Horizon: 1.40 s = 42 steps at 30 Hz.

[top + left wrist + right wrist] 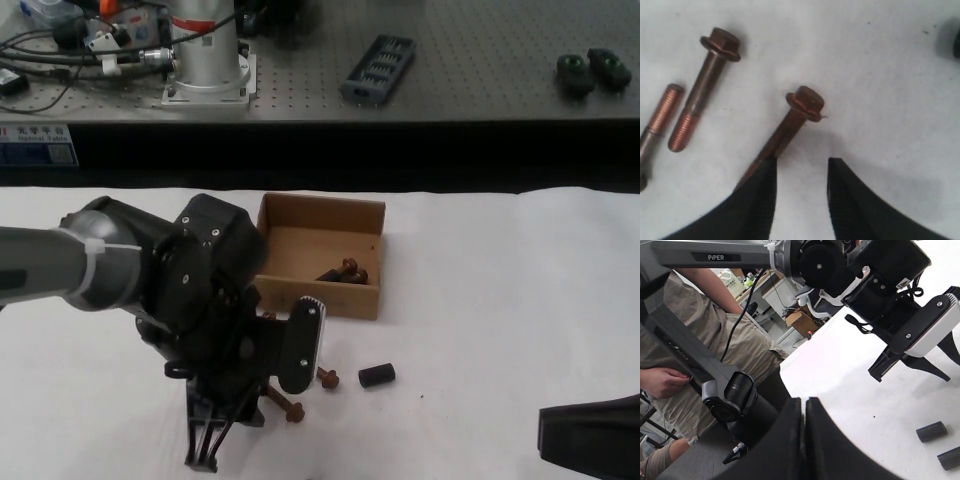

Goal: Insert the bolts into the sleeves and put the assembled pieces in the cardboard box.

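Looking down from the high view: the left arm comes in from the left, with the left gripper [205, 450] pointing down at the near part of the white-covered counter [500, 300]. The open brown cardboard box [320, 298] sits mid-counter, just beyond the arm's wrist. The assembled pieces [345, 272], dark sleeves with rusty bolt heads, lie inside it near the front wall. A short black cylindrical sleeve [377, 376] lies loose on the near side of the box. A small copper-brown bolt [327, 378] lies just left of it, not touching. Another loose bolt [290, 406] lies nearer still, beside the left gripper. At the near right corner is the right gripper [590, 430], well apart from the parts.

Left wrist view: the left gripper's fingers [757, 205] are spread apart with nothing clamped. A copper hex-flange bolt [797, 117] lies flat on the counter, head away from the gripper. Its shank runs under one fingertip; can't tell if they touch. A second hex-flange bolt [707, 82] lies beside it, apart and roughly parallel. The threaded end of a third bolt [662, 117] lies just beside the second. A dark object at the frame edge [956, 42] is too cropped to identify.

Right wrist view: the right gripper [804, 410] has its fingers pressed together, holding nothing. Two black sleeves [932, 431] lie on the counter close together, not touching. The left gripper stands farther off, fingers pointing down at the white surface.
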Motion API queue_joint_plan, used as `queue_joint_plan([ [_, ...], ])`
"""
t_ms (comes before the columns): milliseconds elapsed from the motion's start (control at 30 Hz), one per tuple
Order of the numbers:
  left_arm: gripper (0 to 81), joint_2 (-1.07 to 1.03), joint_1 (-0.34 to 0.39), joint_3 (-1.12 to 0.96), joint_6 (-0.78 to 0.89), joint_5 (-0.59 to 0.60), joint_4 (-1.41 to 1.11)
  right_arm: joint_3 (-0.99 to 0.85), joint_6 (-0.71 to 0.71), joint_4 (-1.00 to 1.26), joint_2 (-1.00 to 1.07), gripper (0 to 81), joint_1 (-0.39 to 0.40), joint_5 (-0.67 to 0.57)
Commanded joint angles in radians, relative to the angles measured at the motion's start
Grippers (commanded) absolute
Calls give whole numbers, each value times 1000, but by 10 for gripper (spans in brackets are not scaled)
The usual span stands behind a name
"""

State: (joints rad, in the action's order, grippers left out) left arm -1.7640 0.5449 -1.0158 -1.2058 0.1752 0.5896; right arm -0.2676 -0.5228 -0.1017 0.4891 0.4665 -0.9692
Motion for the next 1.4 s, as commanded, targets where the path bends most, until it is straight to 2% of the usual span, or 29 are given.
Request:
queue_joint_plan([
  [0,349,8,8,-8,-14,-7,-46,-4,7,10,-6,43,2,-1],
  [67,387,8,8,-8,-28,-7,-52,-4,7,10,-6,43,2,-1],
  [300,335,3,8,-8,-140,-7,-72,-4,7,10,-6,43,2,-3],
  [733,333,-43,8,-8,-145,-7,-68,-4,-1,10,-6,43,2,-6],
  [800,293,-43,8,-8,-137,-7,-68,-4,-1,10,-6,43,2,-6],
  [933,202,-43,8,-8,-23,-7,-68,-4,-1,10,-6,43,2,-6],
  [1367,202,-43,11,-12,515,1,-55,-4,-1,10,-6,43,2,-6],
])
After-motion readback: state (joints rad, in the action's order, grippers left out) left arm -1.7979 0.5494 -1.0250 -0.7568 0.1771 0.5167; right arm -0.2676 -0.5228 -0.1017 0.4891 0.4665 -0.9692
